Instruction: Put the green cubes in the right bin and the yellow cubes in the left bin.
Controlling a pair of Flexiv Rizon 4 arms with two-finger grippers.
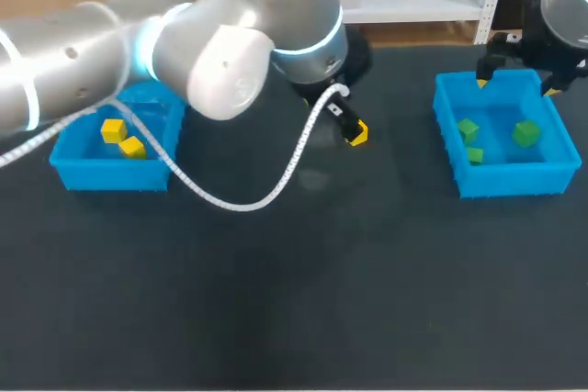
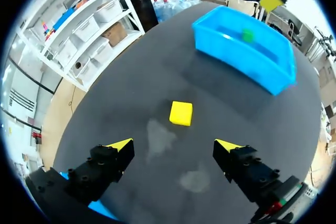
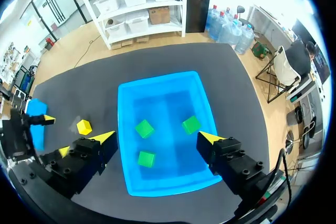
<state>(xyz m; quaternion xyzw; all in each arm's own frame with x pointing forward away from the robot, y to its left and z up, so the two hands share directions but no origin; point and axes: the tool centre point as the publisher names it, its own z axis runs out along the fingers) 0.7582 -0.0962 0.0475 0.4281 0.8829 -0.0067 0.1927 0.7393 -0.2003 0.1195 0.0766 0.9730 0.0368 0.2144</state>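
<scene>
One yellow cube [image 2: 181,113] lies loose on the dark table [image 1: 294,300], just ahead of the left claw [image 2: 175,145]. It is in line with the gap between the fingers and touches neither. That claw stands wide with nothing in it, its yellow tips over bare tabletop short of the cube.

Two others are already binned. A far yellow cube [image 1: 113,130] and a near yellow cube [image 1: 132,147] sit close together in the left bin [image 1: 101,176], well behind the left claw and partly under its own arm.

Three green ones lie in the right bin [image 3: 168,100], directly beneath the right claw [image 3: 157,138]. That claw also stands wide and grips nothing, with one finger over each long wall of the bin. The first green cube [image 3: 144,128] and the second green cube [image 3: 191,124] sit apart from each other just ahead of the fingertips. The third green cube [image 3: 146,159] lies further back under the claw, between the fingers. None touches another.

Seen from the left claw, the right bin stands well ahead, past the loose cube and off to one side, with one green cube showing inside. In the right wrist view the loose yellow cube rests on the table outside the bin, beyond one finger and apart from the wall.

A white coiled cable [image 1: 239,199] hangs in a loop from the left arm [image 1: 138,52] over the table behind its claw.
</scene>
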